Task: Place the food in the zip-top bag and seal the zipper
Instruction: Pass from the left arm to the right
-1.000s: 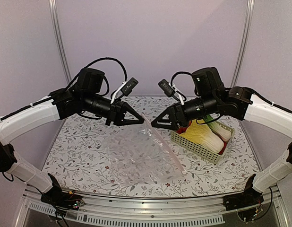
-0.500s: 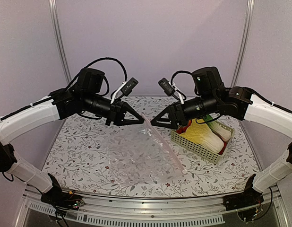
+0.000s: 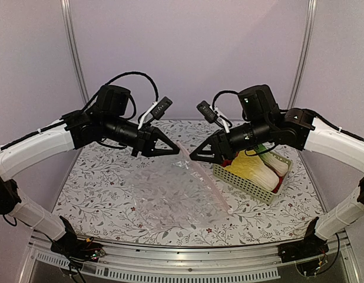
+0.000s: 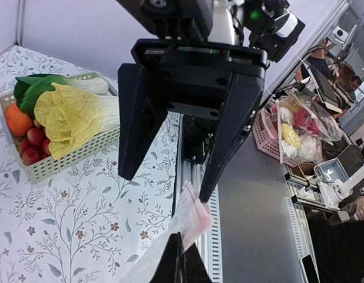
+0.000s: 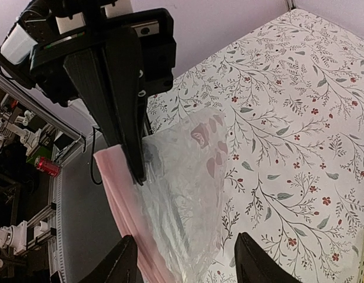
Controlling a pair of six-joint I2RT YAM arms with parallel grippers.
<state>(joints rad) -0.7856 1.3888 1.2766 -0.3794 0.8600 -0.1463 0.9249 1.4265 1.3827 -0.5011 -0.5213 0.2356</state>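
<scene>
The zip-top bag (image 3: 170, 197) hangs crinkled over the table, with its zipper (image 3: 205, 180) running diagonally along its right edge. My left gripper (image 3: 176, 151) is shut on the bag's far corner at the zipper end and holds it raised; in the left wrist view (image 4: 179, 236) it pinches the bag's edge (image 4: 191, 215). My right gripper (image 3: 192, 158) is open and empty, facing the left one just right of that corner. In the right wrist view (image 5: 185, 235) it hovers over the bag (image 5: 182, 177) and the pinkish zipper (image 5: 120, 194). The napa cabbage (image 3: 252, 166), orange (image 4: 18, 119) and small red fruits (image 4: 30, 147) lie in the basket.
The pale green slotted basket (image 3: 247, 184) stands on the table at the right, below my right arm, and also holds a green leafy item (image 4: 35, 88). The table's metal front rail (image 3: 188, 259) runs along the near edge.
My right gripper has dipped slightly and its jaws have closed a little. The left gripper and the bag corner have not moved.
</scene>
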